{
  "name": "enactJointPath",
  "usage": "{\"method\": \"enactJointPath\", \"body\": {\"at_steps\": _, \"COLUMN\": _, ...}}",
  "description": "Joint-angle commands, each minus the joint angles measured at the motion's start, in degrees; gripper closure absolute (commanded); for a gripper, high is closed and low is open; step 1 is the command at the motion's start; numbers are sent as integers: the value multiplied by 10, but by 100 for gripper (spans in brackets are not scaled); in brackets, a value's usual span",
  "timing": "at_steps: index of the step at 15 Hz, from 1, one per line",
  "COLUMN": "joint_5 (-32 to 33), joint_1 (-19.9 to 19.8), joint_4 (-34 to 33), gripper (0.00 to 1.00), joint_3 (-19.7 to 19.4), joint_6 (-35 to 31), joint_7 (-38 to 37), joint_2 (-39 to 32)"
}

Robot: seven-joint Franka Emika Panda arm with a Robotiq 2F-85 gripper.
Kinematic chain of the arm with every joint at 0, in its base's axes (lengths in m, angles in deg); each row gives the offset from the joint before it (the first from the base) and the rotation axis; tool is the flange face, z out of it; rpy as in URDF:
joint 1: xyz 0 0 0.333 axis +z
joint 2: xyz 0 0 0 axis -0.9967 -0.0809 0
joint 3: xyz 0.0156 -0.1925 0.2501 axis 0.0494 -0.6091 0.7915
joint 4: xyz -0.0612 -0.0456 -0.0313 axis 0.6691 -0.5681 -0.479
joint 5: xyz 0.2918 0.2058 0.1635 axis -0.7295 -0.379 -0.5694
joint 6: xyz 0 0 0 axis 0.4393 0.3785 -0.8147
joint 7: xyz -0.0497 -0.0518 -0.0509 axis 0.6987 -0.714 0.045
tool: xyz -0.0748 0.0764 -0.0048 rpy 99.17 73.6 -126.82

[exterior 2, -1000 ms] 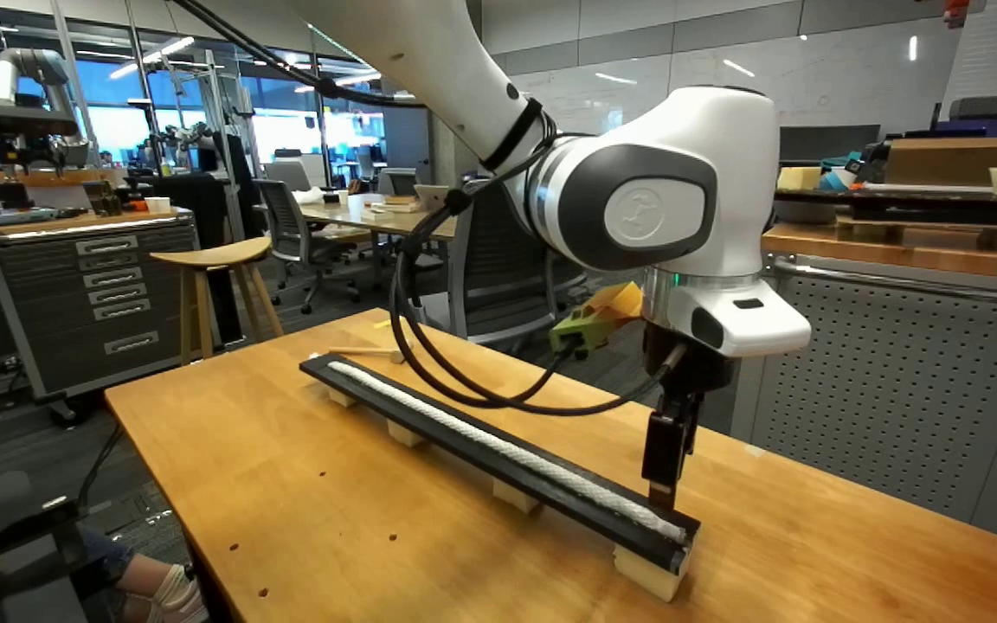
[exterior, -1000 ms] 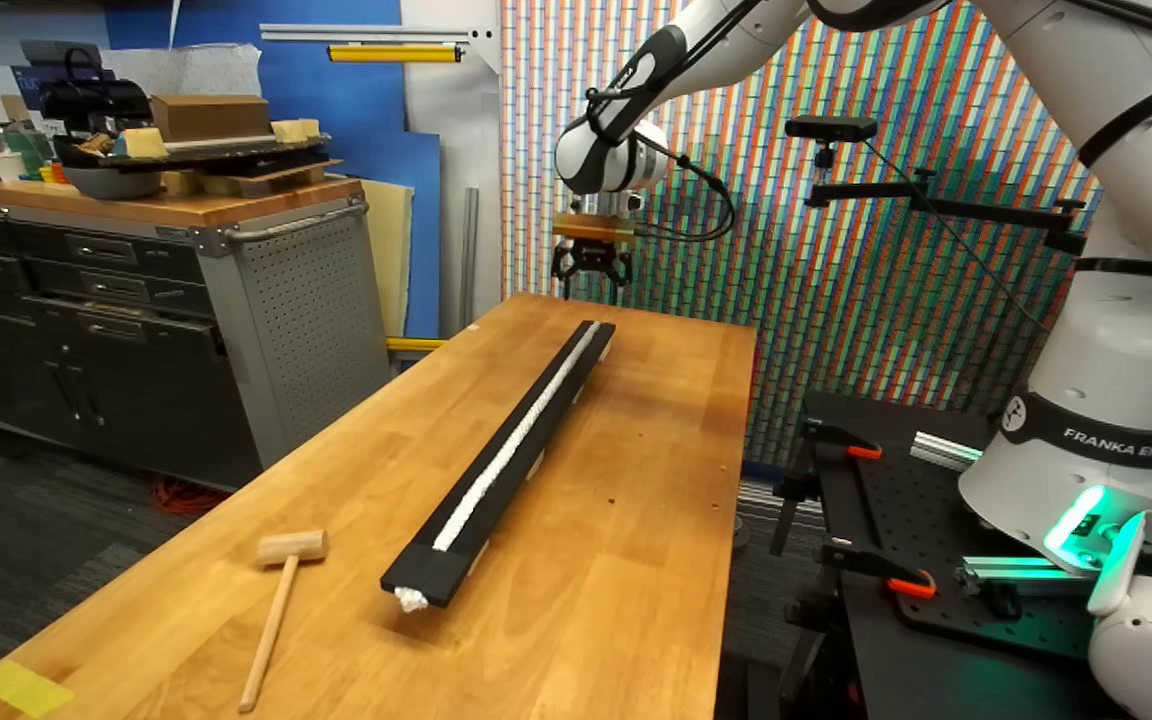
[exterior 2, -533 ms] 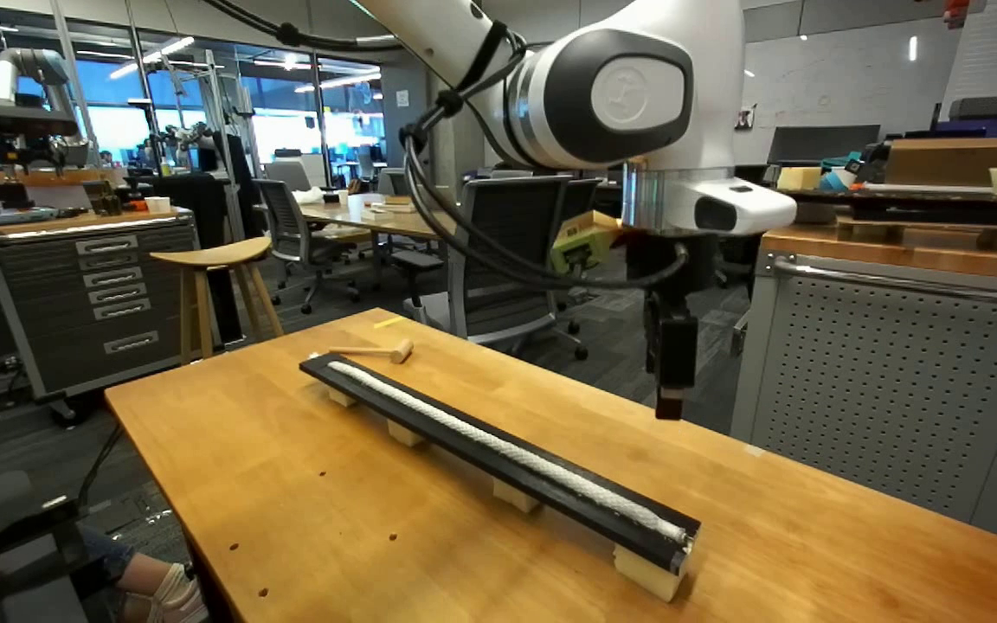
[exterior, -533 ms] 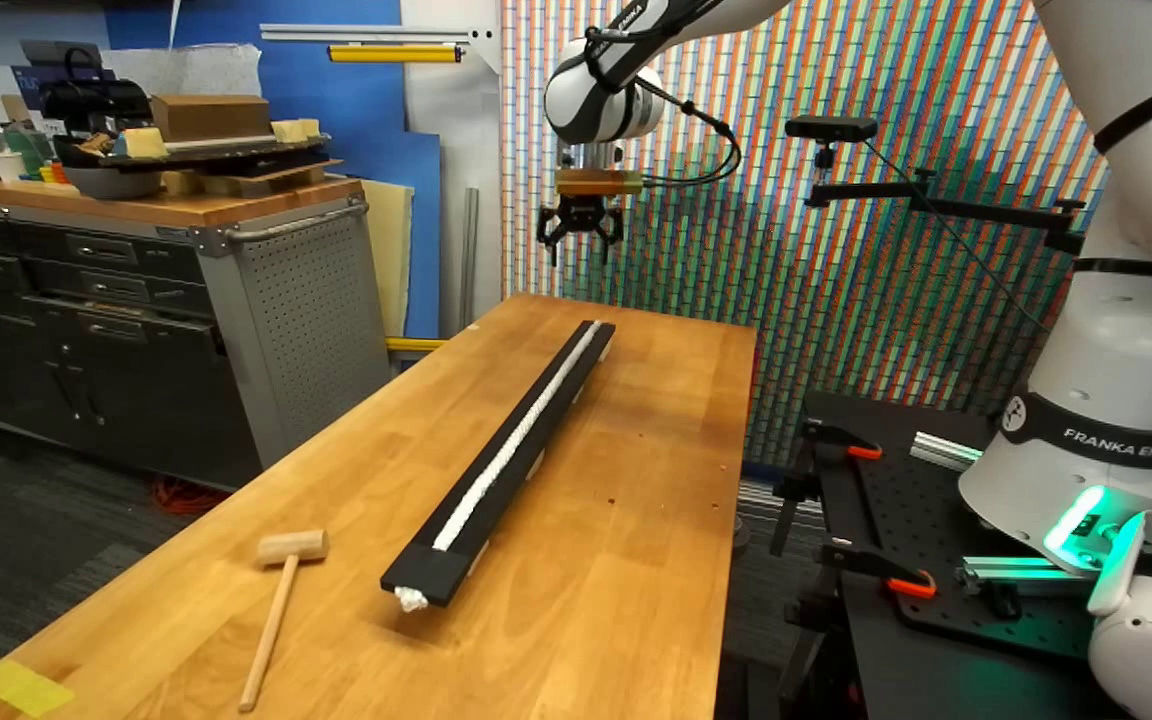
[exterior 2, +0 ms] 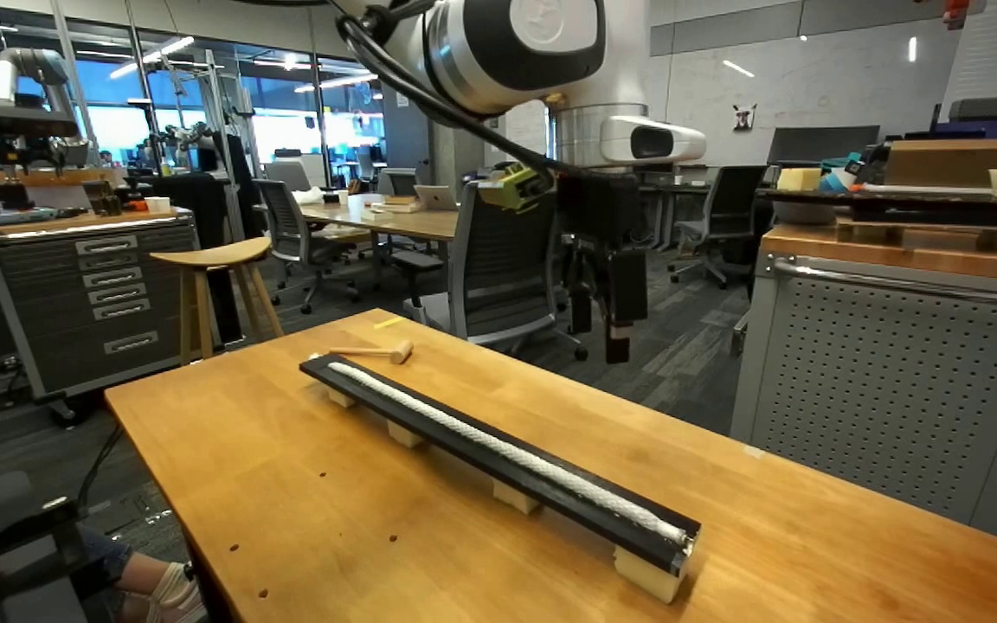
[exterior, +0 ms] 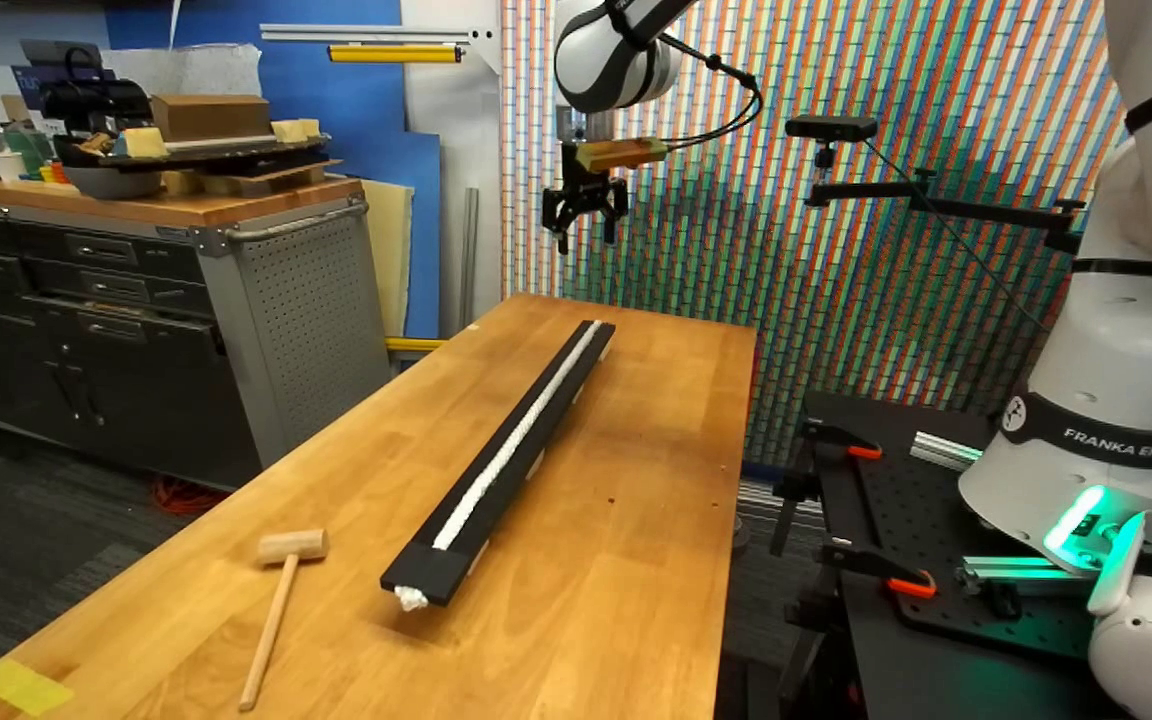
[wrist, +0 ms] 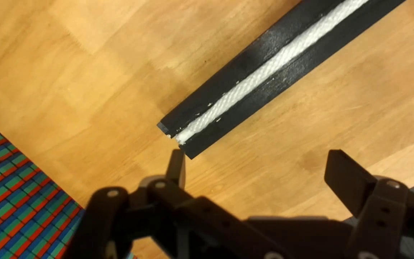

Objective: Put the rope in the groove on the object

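Observation:
The white rope [exterior: 514,437] lies lengthwise along the top of the long black bar [exterior: 436,572] in both exterior views. The rope [exterior 2: 498,444] runs straight, seated in the groove, which it mostly hides. In the wrist view the rope [wrist: 257,76] reaches the bar's end, where the groove's notch shows beside its tip. A white frayed tuft [exterior: 411,599] sticks out at the bar's opposite end. My gripper [exterior: 586,243] is open and empty, well above the table and apart from bar and rope. Its fingers [wrist: 257,153] stand wide apart over bare wood in the wrist view.
The bar rests on several pale blocks [exterior 2: 647,573] on the wooden table [exterior: 656,560]. A wooden mallet [exterior: 293,547] lies beside the bar. Yellow tape [exterior: 24,687] marks a table corner. A grey cabinet [exterior 2: 897,398] stands past the table. A camera on an arm [exterior: 829,128] stands near the robot.
My gripper has risen from low beside the bar's end to well above the table. It has also turned and shifted sideways. The rope, bar and mallet have not moved.

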Motion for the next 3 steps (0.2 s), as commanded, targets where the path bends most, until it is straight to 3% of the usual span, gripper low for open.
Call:
{"method": "enactJointPath", "body": {"at_steps": 1, "joint_5": 6, "joint_1": -5, "joint_4": 8, "gripper": 0, "joint_3": 6, "joint_6": 1, "joint_7": 2, "joint_2": 9}}
{"method": "enactJointPath", "body": {"at_steps": 3, "joint_5": 8, "joint_1": -4, "joint_4": 17, "gripper": 0, "joint_3": 6, "joint_6": 1, "joint_7": 5, "joint_2": 16}}
